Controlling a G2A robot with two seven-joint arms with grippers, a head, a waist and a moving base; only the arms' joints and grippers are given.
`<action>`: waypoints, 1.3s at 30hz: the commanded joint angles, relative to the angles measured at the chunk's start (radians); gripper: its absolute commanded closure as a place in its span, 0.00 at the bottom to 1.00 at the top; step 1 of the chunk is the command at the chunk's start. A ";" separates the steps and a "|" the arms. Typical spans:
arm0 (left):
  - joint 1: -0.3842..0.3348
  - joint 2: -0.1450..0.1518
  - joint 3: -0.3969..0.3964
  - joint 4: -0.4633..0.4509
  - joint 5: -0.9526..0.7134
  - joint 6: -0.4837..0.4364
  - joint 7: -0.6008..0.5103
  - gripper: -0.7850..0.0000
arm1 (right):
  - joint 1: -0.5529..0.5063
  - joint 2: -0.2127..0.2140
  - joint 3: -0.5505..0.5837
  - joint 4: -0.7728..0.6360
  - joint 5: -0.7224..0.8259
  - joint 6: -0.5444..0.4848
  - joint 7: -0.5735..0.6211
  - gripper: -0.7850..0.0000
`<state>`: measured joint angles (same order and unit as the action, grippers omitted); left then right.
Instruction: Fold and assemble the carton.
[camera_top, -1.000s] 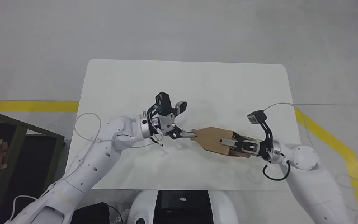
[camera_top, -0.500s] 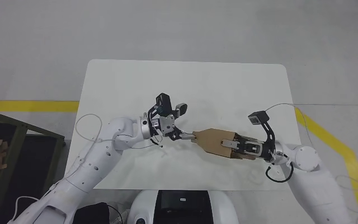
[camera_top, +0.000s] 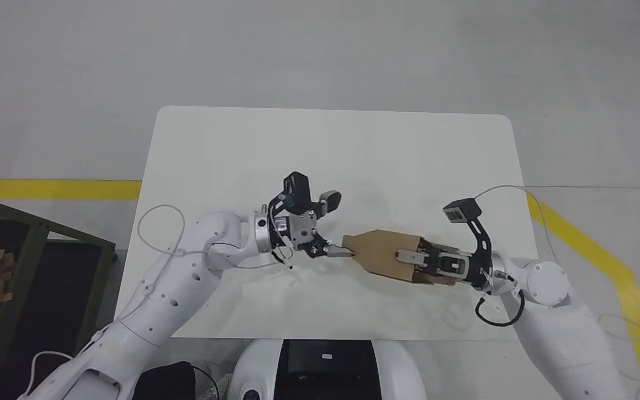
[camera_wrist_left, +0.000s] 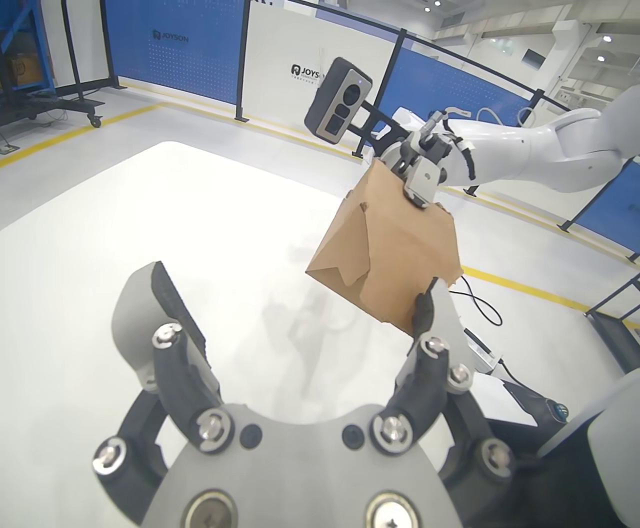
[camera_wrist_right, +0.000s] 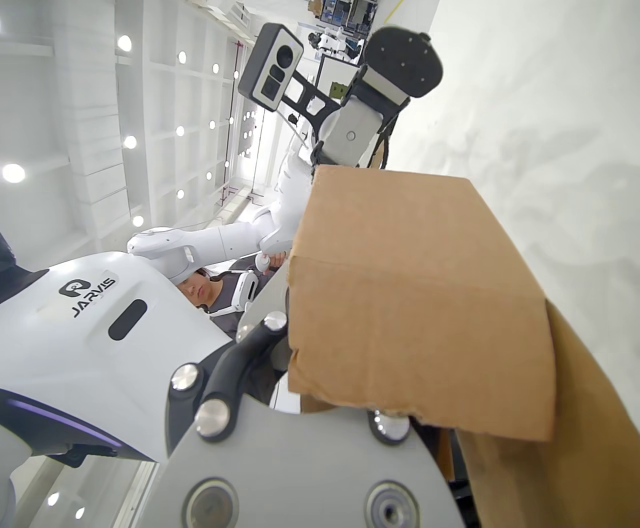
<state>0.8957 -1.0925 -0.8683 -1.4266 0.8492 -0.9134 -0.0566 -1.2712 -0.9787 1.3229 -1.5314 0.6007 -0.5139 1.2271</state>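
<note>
One carton (camera_top: 385, 252), one table (camera_top: 200, 150): right gripper (camera_top: 420, 260) clamped on carton end; left gripper (camera_top: 333, 226) spread wide, one fingertip touching carton.

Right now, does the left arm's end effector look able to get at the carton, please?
Probably yes: the left end effector is open right at the carton, one finger touching its near edge, nothing between them. The right end effector grips the far end.

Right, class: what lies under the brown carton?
The carton hangs off the table, gripped by the right end effector. In the left wrist view, white tabletop with a faint shadow shows beneath it. In the top view the carton itself covers that spot.
</note>
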 joint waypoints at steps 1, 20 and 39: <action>0.003 -0.002 0.003 -0.003 0.006 -0.001 -0.005 0.00 | 0.000 0.000 0.000 -0.001 0.002 0.000 -0.001 1.00; 0.001 -0.014 -0.014 0.004 0.009 -0.024 -0.006 0.00 | 0.002 -0.001 0.006 0.000 0.012 0.004 -0.003 1.00; -0.014 -0.034 0.001 0.026 0.009 -0.026 -0.017 0.00 | 0.011 -0.010 -0.038 -0.019 0.008 0.012 0.000 1.00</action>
<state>0.8825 -1.1259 -0.8689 -1.3996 0.8582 -0.9368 -0.0712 -1.2615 -0.9885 1.2870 -1.5497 0.6092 -0.5024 1.2281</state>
